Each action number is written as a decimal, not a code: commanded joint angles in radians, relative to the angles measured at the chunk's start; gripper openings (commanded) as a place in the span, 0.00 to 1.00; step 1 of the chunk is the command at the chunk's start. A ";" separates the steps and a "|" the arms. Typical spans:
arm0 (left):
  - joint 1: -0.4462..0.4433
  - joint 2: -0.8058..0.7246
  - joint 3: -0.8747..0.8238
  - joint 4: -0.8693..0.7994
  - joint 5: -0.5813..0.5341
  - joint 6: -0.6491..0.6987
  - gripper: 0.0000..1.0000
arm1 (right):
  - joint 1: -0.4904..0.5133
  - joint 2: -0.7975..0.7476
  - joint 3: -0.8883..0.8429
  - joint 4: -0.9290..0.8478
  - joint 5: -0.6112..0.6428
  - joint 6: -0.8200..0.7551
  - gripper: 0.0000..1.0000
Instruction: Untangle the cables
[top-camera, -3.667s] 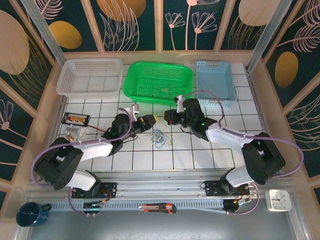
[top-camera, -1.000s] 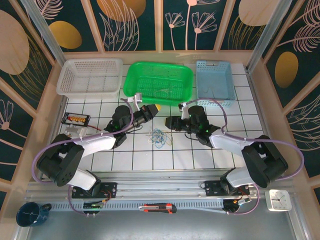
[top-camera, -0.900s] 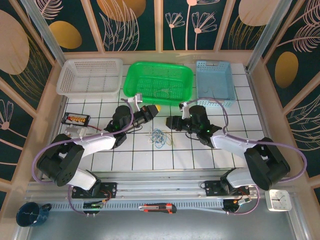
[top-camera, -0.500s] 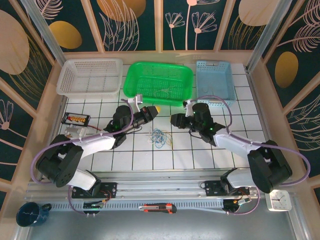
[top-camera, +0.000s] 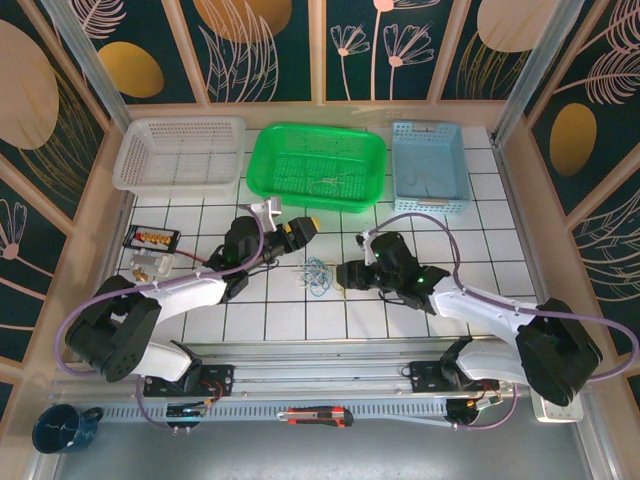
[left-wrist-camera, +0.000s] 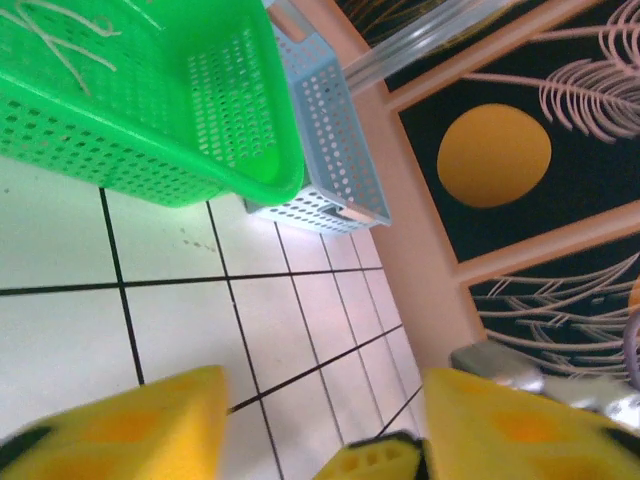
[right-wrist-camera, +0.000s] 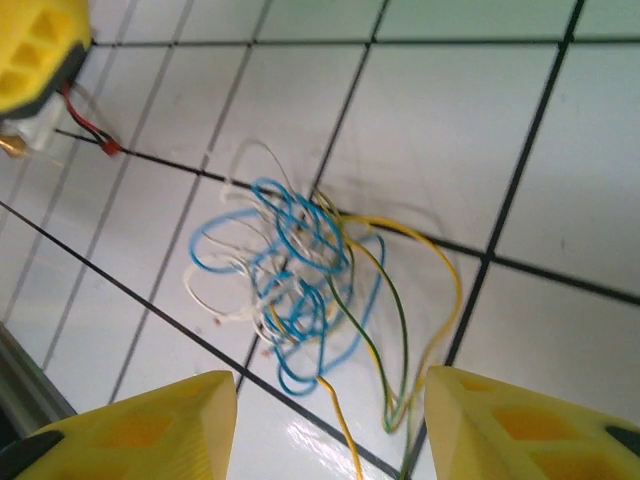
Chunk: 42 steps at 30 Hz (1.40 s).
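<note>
**Overhead view.** The cables (top-camera: 318, 275) lie as one loose tangle on the tiled table (top-camera: 400, 310), near its middle and in front of the green basket (top-camera: 318, 165). The right gripper (top-camera: 343, 277) sits just beside the tangle, which lies at its nine o'clock. The left gripper (top-camera: 303, 228) stands farther off, with the tangle at about its five o'clock. We judge the right arm the nearer and better placed for the coming pick.

**Right wrist view.** The right gripper (right-wrist-camera: 330, 410) is released, its yellow fingers (right-wrist-camera: 160, 425) spread with nothing clasped. The cables (right-wrist-camera: 300, 280) lie ahead at twelve o'clock. Blue loops bunch at the centre, while a yellow strand (right-wrist-camera: 459, 292) sweeps toward three o'clock and trails back into the gap. The tangle's long axis appears to run from ten to four o'clock, though the knot is too dense to be sure.

**Left wrist view.** The left gripper (left-wrist-camera: 325, 405) is likewise released and empty, aimed toward the blue basket (left-wrist-camera: 330, 170).
</note>
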 joint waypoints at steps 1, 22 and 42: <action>0.006 -0.030 -0.003 -0.015 -0.019 0.012 0.78 | 0.025 0.036 -0.005 -0.032 0.041 -0.001 0.53; 0.005 -0.072 -0.020 -0.033 -0.047 0.027 0.99 | 0.049 0.111 0.062 -0.047 0.103 -0.023 0.00; 0.005 -0.090 -0.026 -0.036 -0.049 0.083 0.99 | -0.103 0.013 0.128 0.000 -0.102 -0.010 0.00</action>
